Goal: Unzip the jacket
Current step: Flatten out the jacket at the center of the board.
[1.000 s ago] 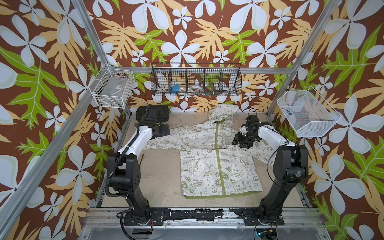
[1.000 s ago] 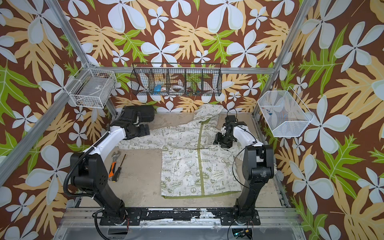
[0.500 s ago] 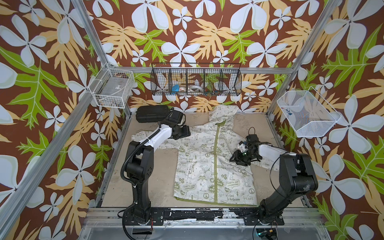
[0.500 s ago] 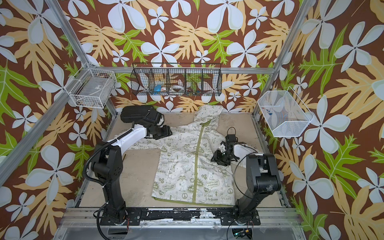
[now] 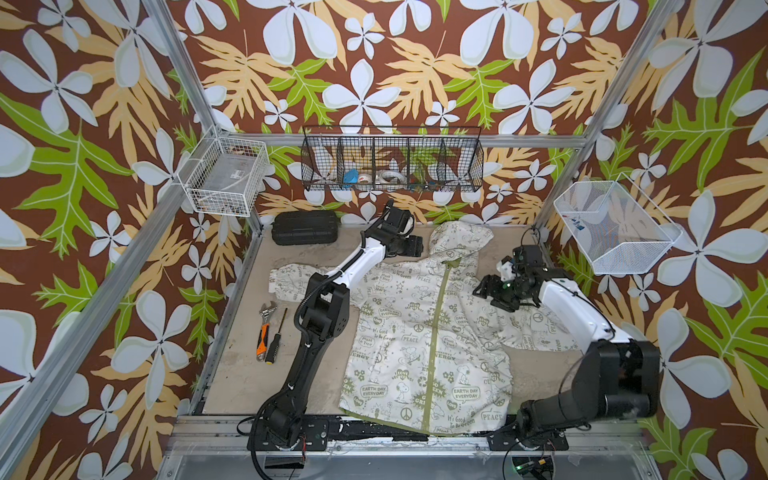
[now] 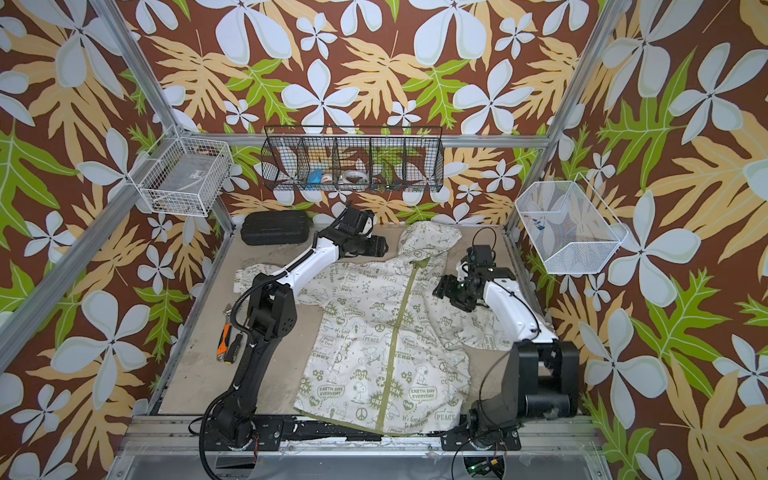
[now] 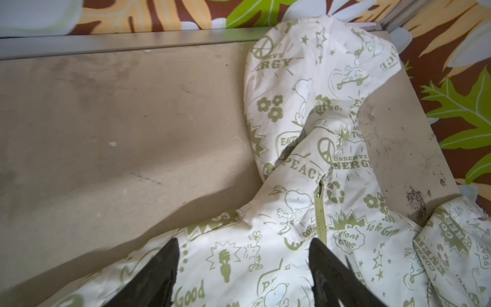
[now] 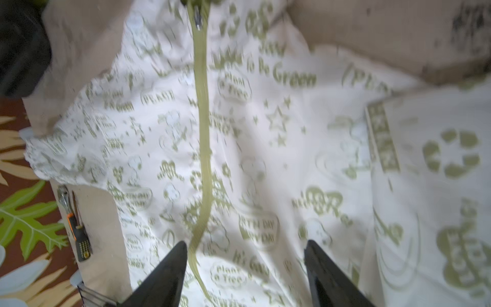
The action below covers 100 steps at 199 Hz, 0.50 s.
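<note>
i saw left jaws and right jaws both spread wide, empty, over the zipped jacket [image 5: 399,345].

Both top views are bright, evenly lit and sharp; shadows under the arms [image 5: 320,316] are faint and soft, and the rail [image 5: 415,467] at 6 o'clock carries a pale sheen. In the left wrist view the jacket [image 7: 292,212] is crisp yet nearly blown white, a soft shadow bands the table [image 7: 106,119], and the fingers [image 7: 156,279] are out of focus. The right wrist view is motion-blurred, its print smeared.
</note>
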Tool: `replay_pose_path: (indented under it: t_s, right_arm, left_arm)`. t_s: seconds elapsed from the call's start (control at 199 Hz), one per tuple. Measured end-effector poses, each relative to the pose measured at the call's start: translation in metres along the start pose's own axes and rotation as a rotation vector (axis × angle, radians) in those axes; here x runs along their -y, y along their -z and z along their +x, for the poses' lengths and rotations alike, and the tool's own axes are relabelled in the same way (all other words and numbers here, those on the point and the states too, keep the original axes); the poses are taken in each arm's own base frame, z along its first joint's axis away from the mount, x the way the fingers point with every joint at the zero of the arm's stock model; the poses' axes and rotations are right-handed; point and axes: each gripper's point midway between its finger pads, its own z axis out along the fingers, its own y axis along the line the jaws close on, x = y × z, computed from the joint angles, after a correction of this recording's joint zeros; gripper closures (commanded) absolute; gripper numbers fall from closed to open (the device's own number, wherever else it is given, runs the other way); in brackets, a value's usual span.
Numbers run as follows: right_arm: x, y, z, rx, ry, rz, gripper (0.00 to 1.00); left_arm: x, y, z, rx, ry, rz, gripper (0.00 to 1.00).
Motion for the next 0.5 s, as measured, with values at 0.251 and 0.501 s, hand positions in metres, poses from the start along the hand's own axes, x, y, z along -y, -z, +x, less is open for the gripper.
replay_pose_path:
  t_s: [0.251,0.501]
  right_arm:
    - [-0.041,-0.062,-0.143,0.107,-0.02,-0.106,0.3]
    - [-0.045,-0.102,-0.195,0.127,-0.138,-0.119,0.28]
  left_arm:
    - [-0.011,-0.02,-0.001,0.028,-0.025,-0.031,0.26]
    - [-0.064,-0.021,0.029,-0.039,0.032,-0.146,0.28]
